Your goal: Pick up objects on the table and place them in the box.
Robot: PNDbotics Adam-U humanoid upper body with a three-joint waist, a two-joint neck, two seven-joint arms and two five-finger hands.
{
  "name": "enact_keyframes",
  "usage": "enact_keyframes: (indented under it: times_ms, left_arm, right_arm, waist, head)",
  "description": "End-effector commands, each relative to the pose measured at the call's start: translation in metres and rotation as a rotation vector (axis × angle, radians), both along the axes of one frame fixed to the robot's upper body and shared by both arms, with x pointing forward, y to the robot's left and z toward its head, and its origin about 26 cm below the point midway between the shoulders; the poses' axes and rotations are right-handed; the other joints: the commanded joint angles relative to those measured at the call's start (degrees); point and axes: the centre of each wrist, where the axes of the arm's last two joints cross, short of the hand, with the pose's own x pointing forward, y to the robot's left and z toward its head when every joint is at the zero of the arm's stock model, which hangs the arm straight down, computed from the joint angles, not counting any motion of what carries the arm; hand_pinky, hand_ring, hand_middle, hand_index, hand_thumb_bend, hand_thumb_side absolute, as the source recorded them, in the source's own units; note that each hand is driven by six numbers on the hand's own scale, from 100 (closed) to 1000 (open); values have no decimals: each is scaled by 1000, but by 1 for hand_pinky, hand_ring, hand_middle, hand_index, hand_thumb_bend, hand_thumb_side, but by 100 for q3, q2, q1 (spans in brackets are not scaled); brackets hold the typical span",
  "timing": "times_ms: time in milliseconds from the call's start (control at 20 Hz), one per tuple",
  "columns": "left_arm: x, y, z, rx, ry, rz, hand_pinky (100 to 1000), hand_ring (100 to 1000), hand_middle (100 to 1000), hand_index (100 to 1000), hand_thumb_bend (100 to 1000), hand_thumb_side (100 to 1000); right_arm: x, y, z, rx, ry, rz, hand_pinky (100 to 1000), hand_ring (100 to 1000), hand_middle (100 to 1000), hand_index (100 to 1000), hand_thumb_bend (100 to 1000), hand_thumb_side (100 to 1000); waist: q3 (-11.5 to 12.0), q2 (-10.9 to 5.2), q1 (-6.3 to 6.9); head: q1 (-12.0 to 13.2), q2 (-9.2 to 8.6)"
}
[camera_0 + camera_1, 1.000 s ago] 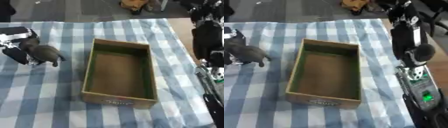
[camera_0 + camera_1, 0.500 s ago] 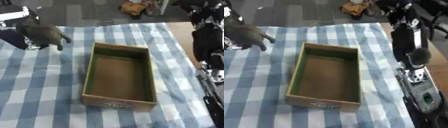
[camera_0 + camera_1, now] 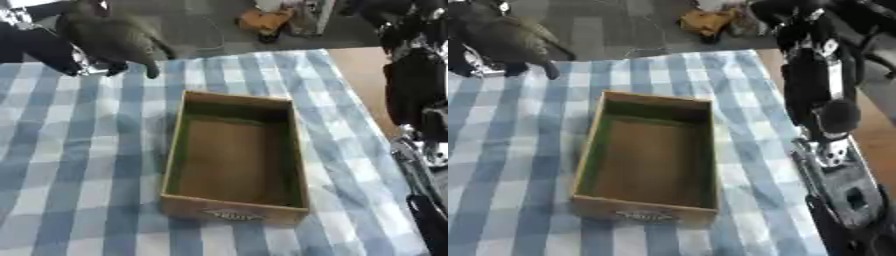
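An open brown cardboard box (image 3: 232,160) with a green-tinted inner wall sits on the surface, which is covered by a blue-and-white checked cloth (image 3: 79,165). Wide bare cloth lies left of the box and a narrower strip lies right of it, up to the cloth's right edge. Beyond the box's far wall the cloth ends at its far edge, with grey floor behind.

A dark grey, four-legged toy animal (image 3: 109,40) hangs above the far-left corner of the cloth, well apart from the box, its legs pointing down. The left robot hand (image 3: 48,42) is curled round it from the left. The right arm stands right of the box; its robot hand (image 3: 837,117) is open and empty.
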Motion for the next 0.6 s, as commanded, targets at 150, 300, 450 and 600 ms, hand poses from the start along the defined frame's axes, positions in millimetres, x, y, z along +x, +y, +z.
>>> enact_keyframes:
  times_ms: [150, 300, 450, 600]
  left_arm:
    - [-9, -26, 11, 3, -35, -59, 521, 538, 469, 213, 100, 248]
    - [-6, -42, 2, 27, -26, -76, 521, 540, 471, 211, 100, 247]
    - [-1, -56, -8, 53, -23, -88, 519, 542, 472, 210, 100, 246]
    - [2, -76, -23, 75, -17, -109, 518, 542, 472, 211, 100, 246]
  right_arm:
    - [0, 0, 9, -2, -20, 13, 904, 1000, 709, 913, 921, 881]
    - [0, 1, 11, 3, -25, 20, 905, 1000, 709, 913, 923, 870]
    - [1, 2, 13, 8, -31, 26, 905, 1000, 710, 912, 926, 858]
    - [1, 3, 14, 12, -37, 30, 905, 1000, 710, 912, 927, 853]
  waist:
    - [-74, -123, 30]
    - [-136, -111, 39]
    - [-184, -97, 46]
    - [-227, -69, 45]
  head:
    - [22, -89]
    - [57, -107]
    - [88, -111]
    - [138, -111]
